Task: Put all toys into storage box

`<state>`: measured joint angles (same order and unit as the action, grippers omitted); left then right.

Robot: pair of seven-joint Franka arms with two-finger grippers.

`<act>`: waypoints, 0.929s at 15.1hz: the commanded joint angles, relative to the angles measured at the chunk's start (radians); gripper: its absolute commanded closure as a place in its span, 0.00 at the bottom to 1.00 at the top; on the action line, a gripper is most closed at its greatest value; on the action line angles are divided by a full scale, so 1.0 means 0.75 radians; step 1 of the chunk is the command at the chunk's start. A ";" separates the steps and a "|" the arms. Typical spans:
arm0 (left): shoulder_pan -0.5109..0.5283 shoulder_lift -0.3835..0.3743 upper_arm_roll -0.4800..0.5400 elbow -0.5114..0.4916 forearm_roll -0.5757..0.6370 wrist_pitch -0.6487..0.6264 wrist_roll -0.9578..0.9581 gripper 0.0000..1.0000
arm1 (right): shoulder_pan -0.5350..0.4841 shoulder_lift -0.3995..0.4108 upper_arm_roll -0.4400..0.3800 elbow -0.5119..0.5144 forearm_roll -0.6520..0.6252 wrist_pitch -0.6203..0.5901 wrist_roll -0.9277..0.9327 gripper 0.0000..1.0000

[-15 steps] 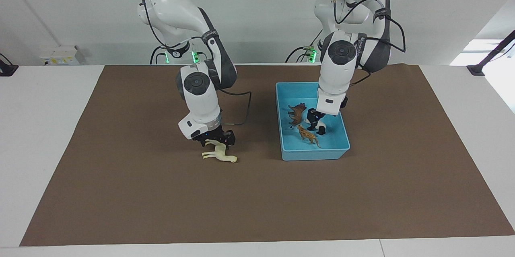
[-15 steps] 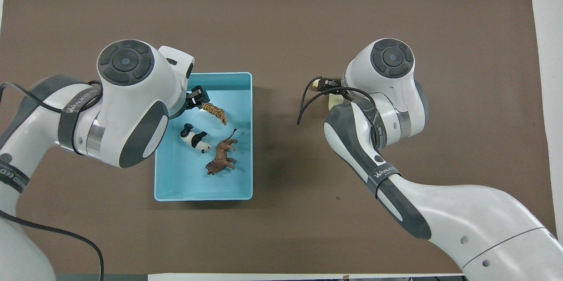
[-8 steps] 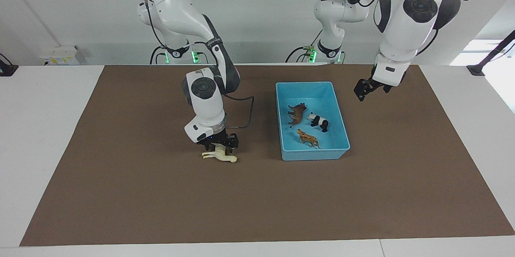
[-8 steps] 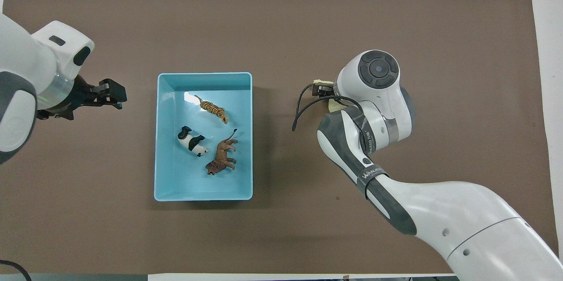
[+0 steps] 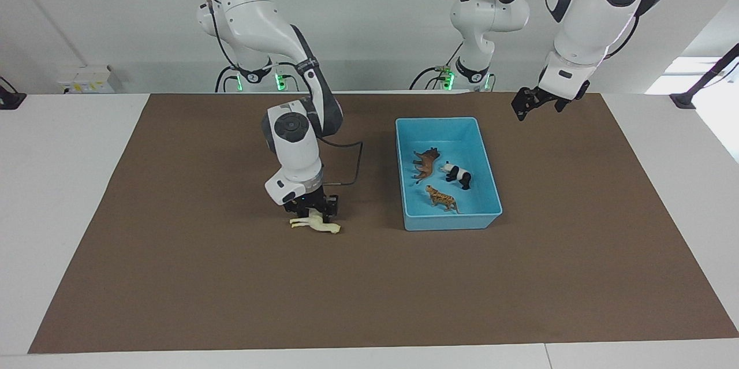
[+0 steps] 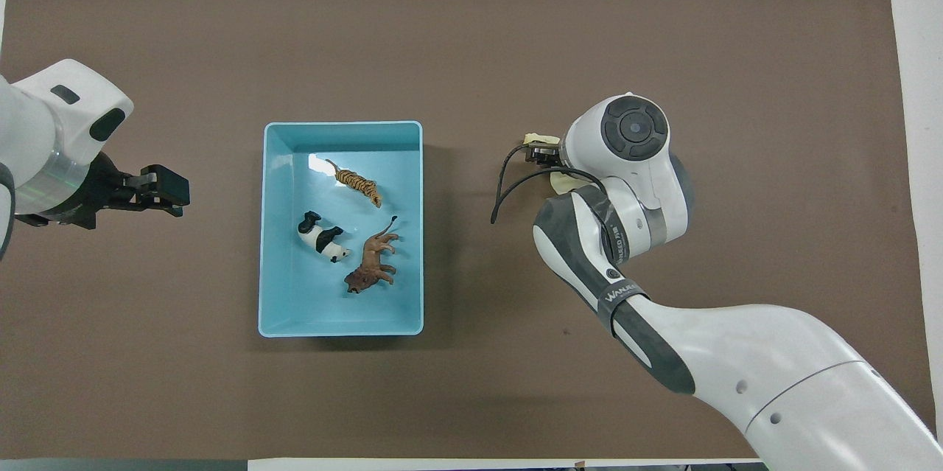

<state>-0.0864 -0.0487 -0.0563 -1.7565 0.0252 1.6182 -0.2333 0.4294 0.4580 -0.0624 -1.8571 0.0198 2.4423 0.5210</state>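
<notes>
Brown matting (image 5: 231,276) covers the table. Storage box (image 5: 488,170) contains tiger (image 5: 441,198), panda (image 5: 458,174) and lion (image 5: 426,163). Right gripper (image 5: 314,210) straddles the cream horse (image 5: 316,224) on the mat; fingers half open and closing. Left gripper (image 5: 528,104) hangs raised over the mat beside the box, fully open.

Right claw (image 5: 314,209) down on the cream-white horse (image 5: 314,224) beside the blue storage box (image 5: 488,175); left claw (image 5: 534,103) raised over the brown mat (image 5: 202,276).

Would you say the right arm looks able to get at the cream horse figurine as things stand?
Probably yes: the right end effector is already down at the cream horse, which lies on the brown mat with nothing around it; the storage box stands apart.
</notes>
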 commanded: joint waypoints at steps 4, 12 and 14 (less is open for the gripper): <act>0.015 0.044 0.008 0.029 -0.028 0.014 0.082 0.00 | 0.010 -0.011 0.003 0.125 -0.016 -0.186 -0.003 1.00; 0.009 0.006 0.008 -0.012 -0.028 0.019 0.096 0.00 | 0.282 0.103 0.026 0.784 0.004 -0.567 0.350 1.00; 0.009 0.016 0.008 0.006 -0.025 0.021 0.115 0.00 | 0.358 0.103 0.034 0.758 0.116 -0.351 0.383 1.00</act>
<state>-0.0831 -0.0198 -0.0527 -1.7427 0.0174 1.6192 -0.1735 0.6514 0.4791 -0.0406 -1.3293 0.0429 2.0680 0.7752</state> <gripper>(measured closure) 0.000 0.581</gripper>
